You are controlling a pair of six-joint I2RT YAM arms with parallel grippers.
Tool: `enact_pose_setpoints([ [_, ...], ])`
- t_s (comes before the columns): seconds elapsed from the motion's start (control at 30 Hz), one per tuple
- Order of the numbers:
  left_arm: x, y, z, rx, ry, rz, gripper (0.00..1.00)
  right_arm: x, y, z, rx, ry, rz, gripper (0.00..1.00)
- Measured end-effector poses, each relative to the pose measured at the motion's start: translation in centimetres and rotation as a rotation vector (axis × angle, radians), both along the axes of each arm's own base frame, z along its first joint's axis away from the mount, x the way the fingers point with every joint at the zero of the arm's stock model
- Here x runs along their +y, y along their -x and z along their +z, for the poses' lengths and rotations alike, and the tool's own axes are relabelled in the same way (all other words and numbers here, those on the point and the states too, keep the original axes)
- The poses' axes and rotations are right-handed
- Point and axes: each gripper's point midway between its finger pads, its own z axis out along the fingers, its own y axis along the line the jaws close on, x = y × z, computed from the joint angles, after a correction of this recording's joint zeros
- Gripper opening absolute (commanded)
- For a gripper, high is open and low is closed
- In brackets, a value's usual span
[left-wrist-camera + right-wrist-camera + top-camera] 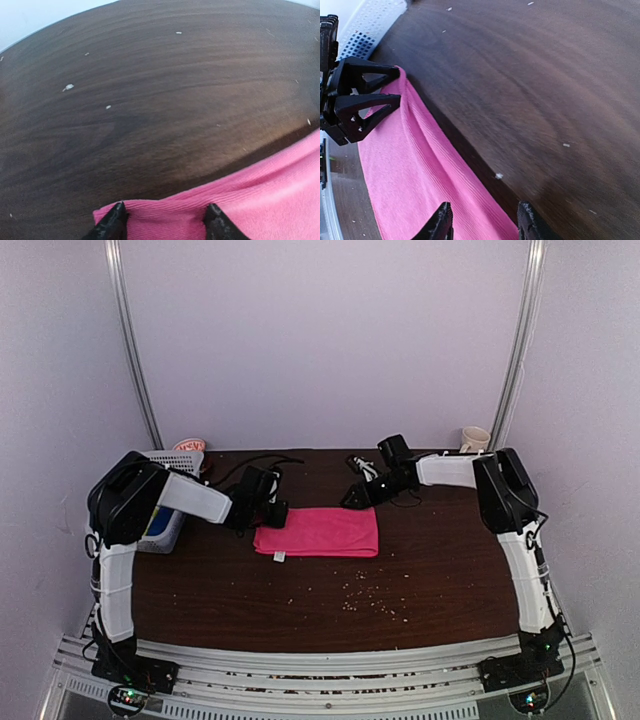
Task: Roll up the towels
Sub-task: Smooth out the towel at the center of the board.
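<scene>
Top view: the pink towel (318,532) lies flat mid-worktop (440,580), long axis running 9 to 3. My left claw (272,512) is at its 9 o'clock end and my right claw (354,497) is at the 1 o'clock corner, so both are equally near. The basket (172,462) and mug (475,438) sit at the far corners. Nothing's in the way, just crumbs (365,592).

Left wrist: claw spread, towel corner between the fingers, not pinched I reckon.

Right wrist: claw spread open too, straddling the far long edge, with the towel running off toward 11.
</scene>
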Motion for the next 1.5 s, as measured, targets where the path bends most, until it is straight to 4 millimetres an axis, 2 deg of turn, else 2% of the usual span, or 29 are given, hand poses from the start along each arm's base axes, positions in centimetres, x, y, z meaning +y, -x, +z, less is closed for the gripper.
enact_pose_setpoints([
  [0.07, 0.4, -0.2, 0.1, 0.005, -0.015, 0.009, 0.8, -0.8, -0.2, 1.2, -0.03, 0.032, -0.007, 0.46],
  [0.17, 0.6, -0.8, 0.7, -0.004, -0.027, 0.017, 0.97, -1.7, -0.5, 4.3, -0.104, 0.058, -0.005, 0.46],
  [0.3, 0.5, -1.0, 2.0, -0.018, -0.013, 0.012, 0.97, -1.5, 0.2, 9.1, -0.202, 0.028, 0.039, 0.46],
  [0.4, 0.1, -0.9, 3.8, -0.04, 0.02, 0.001, 0.88, -0.5, 1.5, 10.5, -0.225, -0.009, 0.091, 0.45],
  [0.5, 0.0, -0.3, 5.8, -0.069, 0.074, -0.008, 0.68, 1.1, 3.1, 9.7, -0.196, -0.043, 0.148, 0.45],
  [0.57, 0.2, 0.6, 6.3, -0.075, 0.105, -0.015, 0.56, 2.5, 4.0, 8.4, -0.149, -0.078, 0.173, 0.44],
  [0.63, 0.2, 1.3, 6.1, -0.067, 0.129, -0.021, 0.42, 3.7, 4.6, 7.3, -0.1, -0.121, 0.186, 0.44],
  [0.73, -0.1, 2.3, 4.9, -0.035, 0.14, -0.039, 0.3, 5.1, 5.0, 5.8, -0.023, -0.198, 0.175, 0.44],
  [0.9, -1.0, 3.0, 3.8, -0.016, 0.146, -0.063, 0.25, 6.4, 4.3, 4.9, 0.062, -0.319, 0.116, 0.43],
  [1.03, -1.3, 3.4, 1.4, 0.024, 0.136, -0.059, 0.23, 7.3, 3.8, 5.6, 0.08, -0.388, 0.089, 0.43],
  [1.2, -1.1, 3.6, -0.2, 0.052, 0.128, -0.046, 0.23, 8.0, 3.9, 5.7, 0.101, -0.433, 0.071, 0.43],
  [1.3, -1.2, 3.4, -0.1, 0.046, 0.137, -0.04, 0.24, 8.1, 4.1, 4.6, 0.127, -0.43, 0.055, 0.43],
  [1.5, -1.2, 3.3, -0.1, 0.042, 0.146, -0.034, 0.24, 7.5, 3.5, 1.1, 0.161, -0.371, -0.023, 0.43],
])
